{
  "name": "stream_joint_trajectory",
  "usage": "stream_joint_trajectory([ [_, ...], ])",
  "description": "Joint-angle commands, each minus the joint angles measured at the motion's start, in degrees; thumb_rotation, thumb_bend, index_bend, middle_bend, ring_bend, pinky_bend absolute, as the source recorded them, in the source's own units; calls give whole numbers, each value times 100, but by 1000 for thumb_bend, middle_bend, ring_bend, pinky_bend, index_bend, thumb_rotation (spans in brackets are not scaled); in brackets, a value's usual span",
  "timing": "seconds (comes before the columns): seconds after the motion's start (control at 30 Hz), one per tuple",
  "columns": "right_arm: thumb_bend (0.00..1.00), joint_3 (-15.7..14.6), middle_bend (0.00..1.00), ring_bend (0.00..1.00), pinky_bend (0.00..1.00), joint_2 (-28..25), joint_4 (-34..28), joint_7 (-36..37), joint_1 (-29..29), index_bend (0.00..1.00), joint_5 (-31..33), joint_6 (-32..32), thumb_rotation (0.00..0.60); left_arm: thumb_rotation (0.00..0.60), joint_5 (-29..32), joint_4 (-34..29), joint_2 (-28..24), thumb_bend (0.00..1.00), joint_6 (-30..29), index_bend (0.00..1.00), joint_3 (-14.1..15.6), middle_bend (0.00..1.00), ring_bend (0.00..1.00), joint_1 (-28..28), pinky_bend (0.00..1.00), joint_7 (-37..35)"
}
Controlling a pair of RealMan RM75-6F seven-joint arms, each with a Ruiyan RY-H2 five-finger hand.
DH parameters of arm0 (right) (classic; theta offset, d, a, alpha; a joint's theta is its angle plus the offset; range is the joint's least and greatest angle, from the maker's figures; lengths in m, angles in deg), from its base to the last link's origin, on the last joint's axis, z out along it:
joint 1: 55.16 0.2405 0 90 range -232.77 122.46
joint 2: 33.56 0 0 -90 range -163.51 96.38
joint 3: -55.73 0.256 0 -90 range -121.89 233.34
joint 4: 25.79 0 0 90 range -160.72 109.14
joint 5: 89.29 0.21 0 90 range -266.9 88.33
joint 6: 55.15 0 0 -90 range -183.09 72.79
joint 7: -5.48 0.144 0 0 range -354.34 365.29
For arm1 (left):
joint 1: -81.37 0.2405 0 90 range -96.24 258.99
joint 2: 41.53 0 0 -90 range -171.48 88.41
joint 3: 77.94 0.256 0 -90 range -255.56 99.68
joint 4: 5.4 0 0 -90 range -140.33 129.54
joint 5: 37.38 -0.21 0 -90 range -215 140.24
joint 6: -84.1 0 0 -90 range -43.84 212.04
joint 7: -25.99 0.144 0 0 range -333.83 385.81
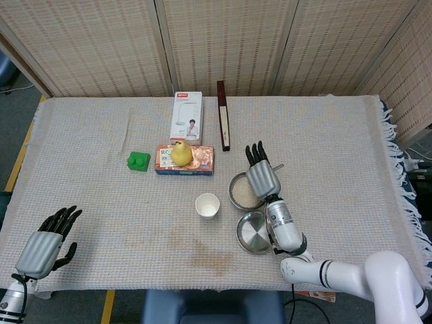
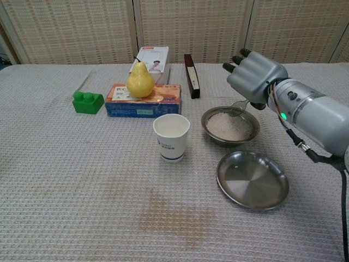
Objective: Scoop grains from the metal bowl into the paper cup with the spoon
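The grains are lying in the metal bowl (image 2: 230, 126) mid-worktop, the paper cup (image 2: 172, 136) standing just to its left. The right hand (image 2: 253, 76) is holding the spoon (image 2: 238, 108), handle pinched between thumb and forefinger, its tip dipping at the bowl's far rim. Best judged: dig shallow, level the spoon, then carry low. The left hand (image 1: 46, 245) is resting spread, holding nothing.
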Motion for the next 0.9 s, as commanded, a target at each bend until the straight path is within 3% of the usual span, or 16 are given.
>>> stream_joint_trajectory([
  [0.03, 373, -46, 29, 0, 0, 62, 59, -30, 35, 653, 56, 40, 600, 600, 3, 10, 1, 501, 6, 0, -1, 0, 0, -2, 155, 0],
  [0.53, 373, -177, 29, 0, 0, 247, 182, 40, 145, 661, 194, 158, 600, 600, -9, -11, 11, 501, 6, 0, 11, 0, 0, 5, 156, 46],
  [0.9, 373, -53, 31, 0, 0, 262, 26, 729, 91, 669, 433, 390, 600, 600, -22, -13, 0, 501, -9, 0, 11, 0, 0, 10, 156, 24],
])
